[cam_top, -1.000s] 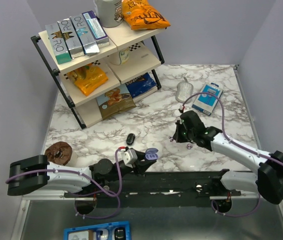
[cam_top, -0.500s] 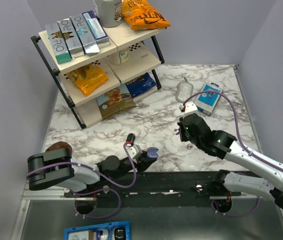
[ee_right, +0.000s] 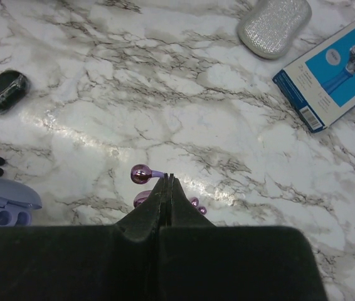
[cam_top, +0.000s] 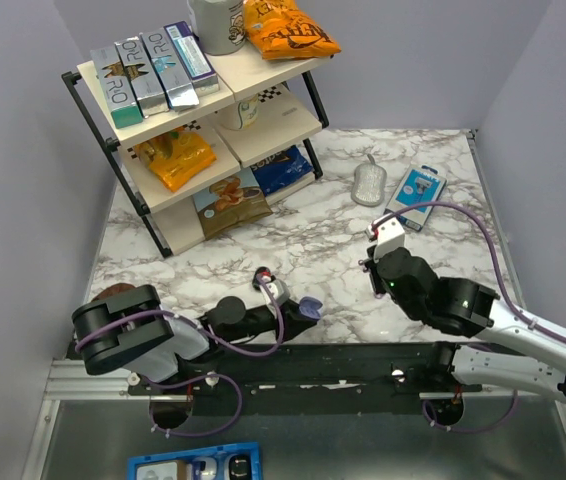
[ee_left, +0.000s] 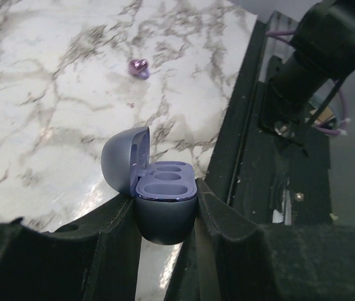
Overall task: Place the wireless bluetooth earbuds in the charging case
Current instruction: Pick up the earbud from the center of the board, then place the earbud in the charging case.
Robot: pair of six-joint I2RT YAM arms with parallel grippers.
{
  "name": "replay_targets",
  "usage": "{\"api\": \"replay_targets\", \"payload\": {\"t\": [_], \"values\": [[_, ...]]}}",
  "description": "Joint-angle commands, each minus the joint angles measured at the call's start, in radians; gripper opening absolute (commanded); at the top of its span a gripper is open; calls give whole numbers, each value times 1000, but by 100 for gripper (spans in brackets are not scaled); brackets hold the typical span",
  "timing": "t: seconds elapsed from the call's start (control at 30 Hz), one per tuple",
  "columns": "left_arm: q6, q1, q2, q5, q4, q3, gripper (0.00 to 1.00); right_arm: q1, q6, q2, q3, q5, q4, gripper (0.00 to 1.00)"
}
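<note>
Nearest, the left gripper has its matte black fingers clamped on the two flanks of the charging case. The case is a smooth, rounded lavender shell held upright at the table's near edge. Its domed lid is swung open to the left, and the three oval wells in the tray show their hollow bottoms.

Past it, on the glossy white marble table with grey veins, lies one of the wireless bluetooth earbuds; the other is held up in the right gripper. They are tiny, shiny purple beads, and one has a short stem. The held one sits right at the tip of the right gripper. Its two dark tapered fingers are closed on the bud's thin stem.

Farther out rest a glossy black oval pod, then a glittery silver oval pad and a blue cardboard box.
</note>
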Motion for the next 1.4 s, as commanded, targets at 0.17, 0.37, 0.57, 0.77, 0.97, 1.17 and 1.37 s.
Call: {"api": "replay_targets", "payload": {"t": [0.17,0.37,0.57,0.77,0.97,1.17,1.37], "values": [[14,27,-2,243,338,128,0,135,-78,-43,43,132,1,1],[16,79,4,303,326,176,0,222,-103,-68,57,184,10,1],[-38,142,24,386,397,193,0,369,-145,-89,22,323,64,1],[-93,189,32,455,402,226,0,478,-207,-54,16,437,93,1],[-122,194,27,487,402,251,0,506,-249,-45,-4,451,124,1],[-142,194,24,510,398,276,0,521,-297,-34,-29,443,187,1],[-161,194,22,523,392,285,0,544,-337,-2,-53,483,242,1]]}}
